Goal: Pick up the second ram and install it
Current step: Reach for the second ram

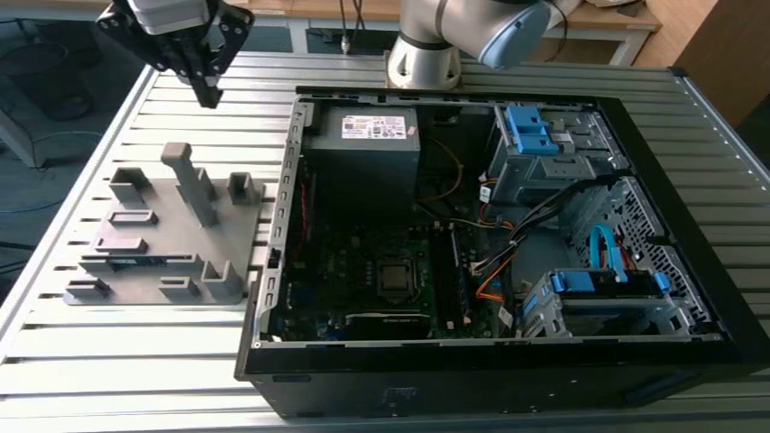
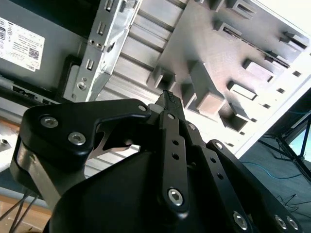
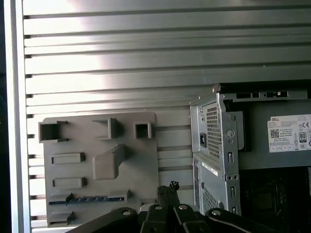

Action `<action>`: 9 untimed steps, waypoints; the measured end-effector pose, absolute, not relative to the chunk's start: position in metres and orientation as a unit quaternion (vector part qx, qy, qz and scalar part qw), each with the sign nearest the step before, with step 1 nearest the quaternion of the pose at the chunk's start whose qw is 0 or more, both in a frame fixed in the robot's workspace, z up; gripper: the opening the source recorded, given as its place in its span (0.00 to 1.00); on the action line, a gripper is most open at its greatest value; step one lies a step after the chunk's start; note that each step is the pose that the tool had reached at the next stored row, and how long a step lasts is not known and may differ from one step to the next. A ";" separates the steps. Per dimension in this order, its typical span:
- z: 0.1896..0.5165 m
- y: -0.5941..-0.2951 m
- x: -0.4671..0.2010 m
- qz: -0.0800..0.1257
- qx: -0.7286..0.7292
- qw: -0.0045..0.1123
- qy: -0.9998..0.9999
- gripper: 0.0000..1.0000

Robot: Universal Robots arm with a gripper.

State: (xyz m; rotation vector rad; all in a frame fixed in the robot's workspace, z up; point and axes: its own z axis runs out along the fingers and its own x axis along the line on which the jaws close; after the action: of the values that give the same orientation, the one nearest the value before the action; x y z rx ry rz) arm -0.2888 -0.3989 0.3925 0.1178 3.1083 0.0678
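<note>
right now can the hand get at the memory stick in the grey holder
Likely yes: the hand hangs shut and empty above the table, and nothing covers the memory stick in the grey holder.

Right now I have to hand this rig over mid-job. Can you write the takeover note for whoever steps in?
Tool: shut and holding nothing. It hangs high over the slatted table, off the holder block's end, on the exterior view's left of the open computer case.
Second ram: sits in a slot of the grey holder block, clear of the tool.
Done: no part of the pick shows.
Left: grasp the second ram, lift it out and seat it on the motherboard inside the case.
</note>
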 end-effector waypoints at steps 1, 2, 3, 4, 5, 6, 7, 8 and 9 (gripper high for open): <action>0.392 -0.399 -0.291 0.022 0.038 0.015 0.999 0.10; 0.392 -0.399 -0.294 0.022 0.038 0.015 0.999 0.10; 0.392 -0.399 -0.296 0.022 0.038 0.015 0.999 0.10; 0.392 -0.399 -0.299 0.022 0.038 0.015 0.999 0.10; 0.392 -0.399 -0.301 0.022 0.038 0.015 0.999 0.10; 0.392 -0.399 -0.303 0.022 0.038 0.015 0.999 0.10; 0.392 -0.399 -0.306 0.022 0.038 0.015 0.999 0.10; 0.391 -0.399 -0.309 0.022 0.038 0.015 0.999 0.10; 0.391 -0.399 -0.313 0.022 0.038 0.015 0.999 0.10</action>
State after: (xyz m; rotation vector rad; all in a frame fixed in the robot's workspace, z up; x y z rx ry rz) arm -0.3127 -0.3989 0.3910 0.1178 3.1084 0.0678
